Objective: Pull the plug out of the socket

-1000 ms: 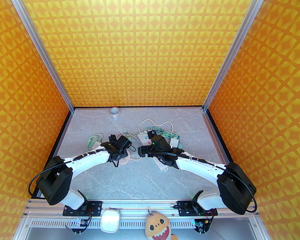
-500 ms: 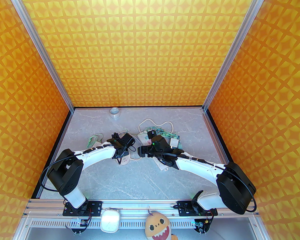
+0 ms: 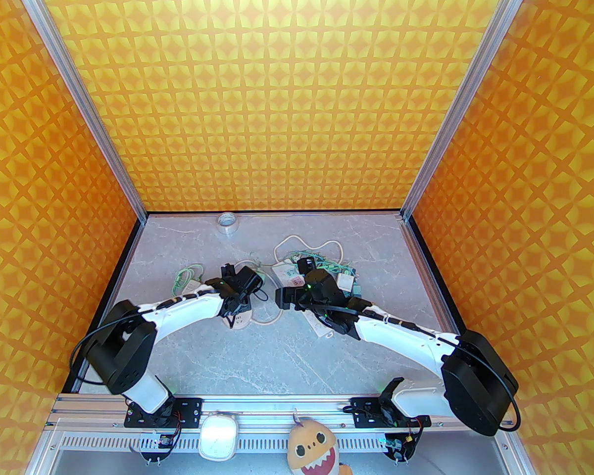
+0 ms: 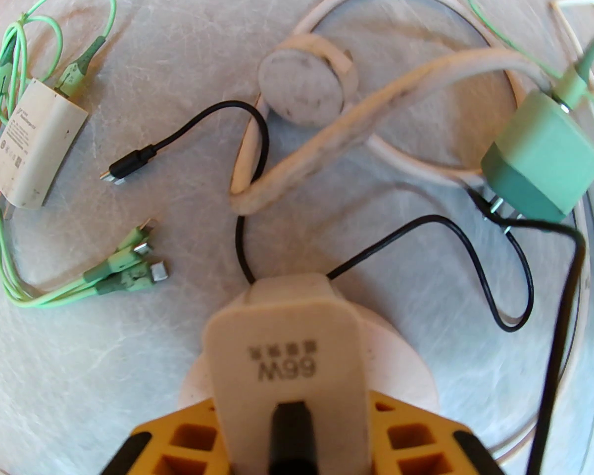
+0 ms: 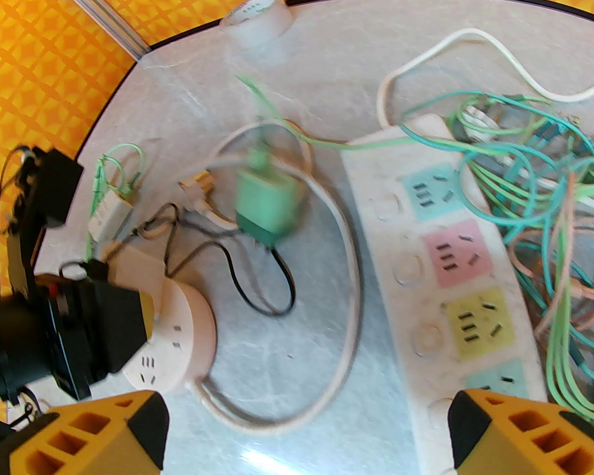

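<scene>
Left gripper [image 4: 294, 428]: yellow ribbed fingers clamp both flanks of the plug [image 4: 272, 344], a smooth white rounded block. It sits in the round white plastic socket [image 4: 411, 369], at 6 o'clock in the wrist view.

Right gripper [image 5: 307, 433]: jaws wide, empty, above the marbled table [image 5: 287, 364]. The pastel power strip [image 5: 455, 260] lies at 1 o'clock.

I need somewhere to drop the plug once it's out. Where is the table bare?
The near stretch of table, between its near edge and the round socket, is bare. So is the far-left corner beside the tape roll. Crowded: the middle, with green charger, power strip and cable tangle.
</scene>
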`<state>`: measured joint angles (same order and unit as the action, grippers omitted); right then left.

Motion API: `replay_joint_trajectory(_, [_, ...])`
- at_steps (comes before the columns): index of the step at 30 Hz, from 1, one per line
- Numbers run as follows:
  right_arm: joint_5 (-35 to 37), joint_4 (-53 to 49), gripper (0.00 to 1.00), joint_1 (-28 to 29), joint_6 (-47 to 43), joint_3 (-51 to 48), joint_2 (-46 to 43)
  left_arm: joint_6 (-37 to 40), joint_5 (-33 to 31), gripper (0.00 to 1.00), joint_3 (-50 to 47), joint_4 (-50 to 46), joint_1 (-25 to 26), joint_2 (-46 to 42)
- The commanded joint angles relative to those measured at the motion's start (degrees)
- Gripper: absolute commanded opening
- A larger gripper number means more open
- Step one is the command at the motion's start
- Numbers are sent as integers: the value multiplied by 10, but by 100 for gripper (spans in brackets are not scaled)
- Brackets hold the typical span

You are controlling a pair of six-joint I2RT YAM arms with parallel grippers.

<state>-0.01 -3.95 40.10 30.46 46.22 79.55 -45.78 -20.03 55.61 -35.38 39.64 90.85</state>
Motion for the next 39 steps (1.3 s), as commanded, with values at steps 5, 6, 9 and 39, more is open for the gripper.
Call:
replay_joint_trajectory(5, [-67,44,98,2,33,46,72,66,18,34,-31,18,-5,-69])
replay_joint_trajectory(6, [-73,46,99,2,32,47,78,67,18,35,-29,14,-6,-70])
replay_joint_trajectory(9, [-63,47,98,2,20,37,79,65,23,37,-17,-6,-7,-61])
replay_joint_trajectory(39, [-109,54,87,44,0,53,120,74,66,42,44,-59,-72,5])
